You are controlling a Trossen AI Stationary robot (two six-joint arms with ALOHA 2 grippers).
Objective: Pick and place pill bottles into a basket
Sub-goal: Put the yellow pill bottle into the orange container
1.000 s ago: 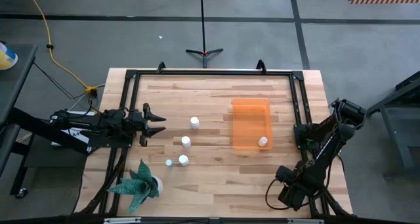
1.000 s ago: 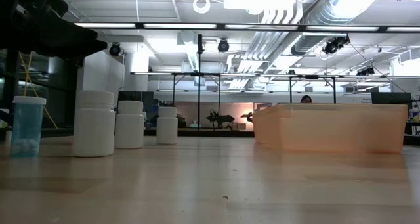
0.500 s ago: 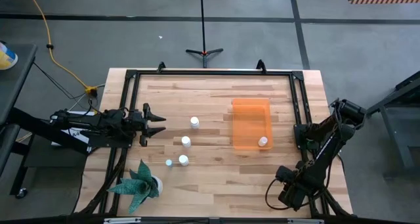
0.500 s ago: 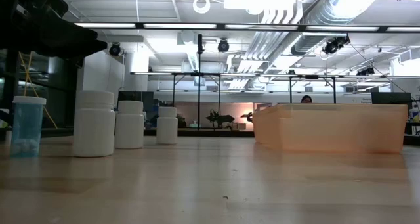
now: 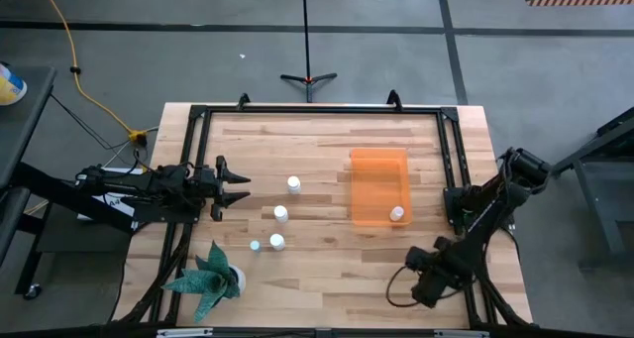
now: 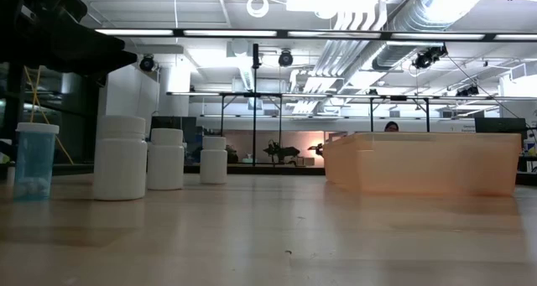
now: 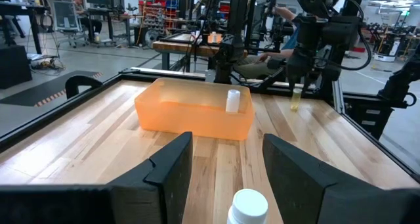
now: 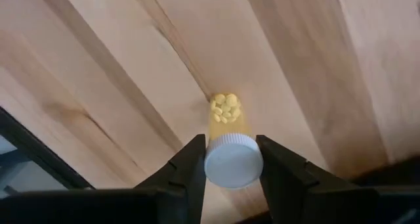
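Three white pill bottles [image 5: 294,183] [image 5: 280,213] [image 5: 277,241] and a small bluish vial [image 5: 256,246] stand on their bases at the table's middle left; they also show in the low view [image 6: 120,158]. One white bottle [image 5: 397,213] stands inside the orange basket [image 5: 379,169]. My left gripper [image 5: 236,187] is open and empty, level, left of the bottles; the nearest bottle [image 7: 248,206] lies ahead of its fingers. My right gripper [image 5: 424,279] is near the table's near right edge, shut on a clear yellow pill vial [image 8: 226,115] with a white cap. My right gripper pinches the vial at its white cap [image 8: 233,163] between its two fingers, one on each side. The fingers come from above, pointing down. The vial hangs upright below them, cap up, yellow pills at its bottom [image 8: 225,108]; in the left wrist view its lower end [image 7: 296,104] shows below the gripper.
A green potted plant [image 5: 208,277] stands at the near left corner. A black frame [image 5: 317,110] runs along the table's edges. Bare wood lies between the bottles and the basket. People show in the room beyond the table in the left wrist view.
My right gripper has gone a little toward the table's left and far edges, and has shut on the vial. My left gripper and the bottles have kept still.
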